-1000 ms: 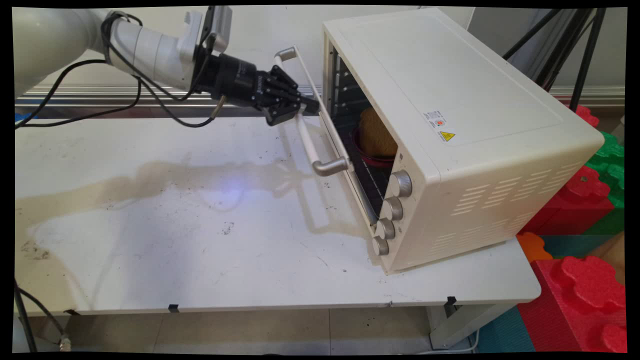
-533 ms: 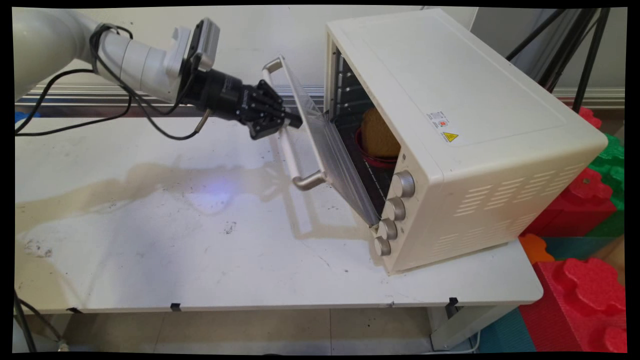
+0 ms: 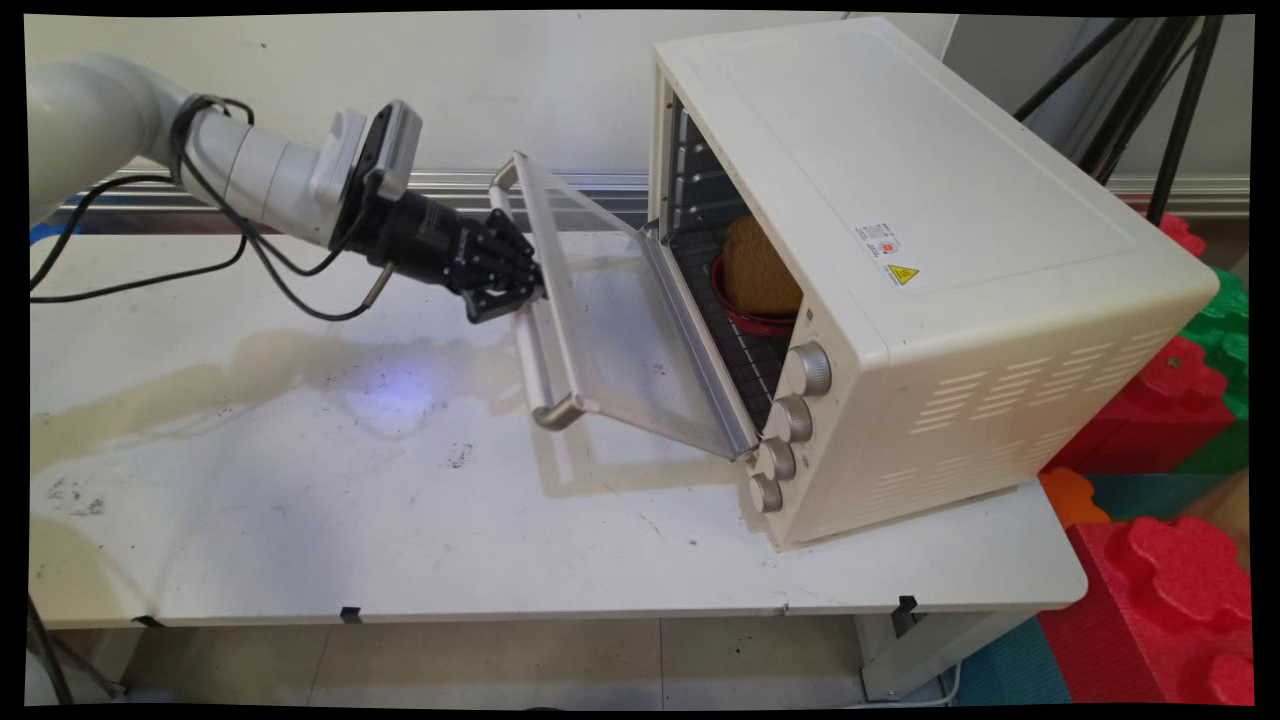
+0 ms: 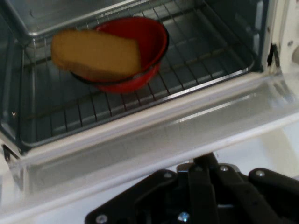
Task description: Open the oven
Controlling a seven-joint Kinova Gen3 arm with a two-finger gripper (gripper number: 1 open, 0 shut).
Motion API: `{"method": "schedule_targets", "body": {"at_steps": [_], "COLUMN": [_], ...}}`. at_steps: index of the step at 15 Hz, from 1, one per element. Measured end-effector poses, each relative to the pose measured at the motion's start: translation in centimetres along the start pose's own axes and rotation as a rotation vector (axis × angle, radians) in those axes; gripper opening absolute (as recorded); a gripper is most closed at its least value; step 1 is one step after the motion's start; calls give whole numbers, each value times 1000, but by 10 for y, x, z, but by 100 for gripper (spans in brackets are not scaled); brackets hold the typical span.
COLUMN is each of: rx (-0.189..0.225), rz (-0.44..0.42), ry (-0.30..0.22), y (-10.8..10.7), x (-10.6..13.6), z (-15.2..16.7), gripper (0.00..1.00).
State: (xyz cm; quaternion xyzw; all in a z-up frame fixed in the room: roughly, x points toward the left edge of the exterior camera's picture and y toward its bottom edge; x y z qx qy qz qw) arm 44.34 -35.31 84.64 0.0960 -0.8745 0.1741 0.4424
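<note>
Black hand [image 3: 520, 293] shut, pressing against metal bar handle [image 3: 530, 345] – glass door [image 3: 620, 340] half-lowered; bread [image 4: 96, 53] in red bowl [image 4: 145, 39].

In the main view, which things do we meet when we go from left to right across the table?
Gripper → oven door handle → glass door → red bowl with bread → oven knobs → red foam blocks.

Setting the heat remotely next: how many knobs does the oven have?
4, in a column down the oven's front right edge: top knob, second, third, bottom.
</note>
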Motion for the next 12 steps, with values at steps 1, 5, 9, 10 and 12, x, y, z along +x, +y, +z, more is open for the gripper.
{"method": "schedule_targets", "body": {"at_steps": [1,5,9,10,12], "rx": [-4,-16,-25,-26,-26], "rz": [2,7,13,14,15], "ry": [-7,-37,-60,-64,-69], "y": [1,6,8,9,10], "x": [-5,-27,-42,-46,-51], "z": [0,-2,-4,-5,-8], "gripper": [0,0,0,0,0]}}
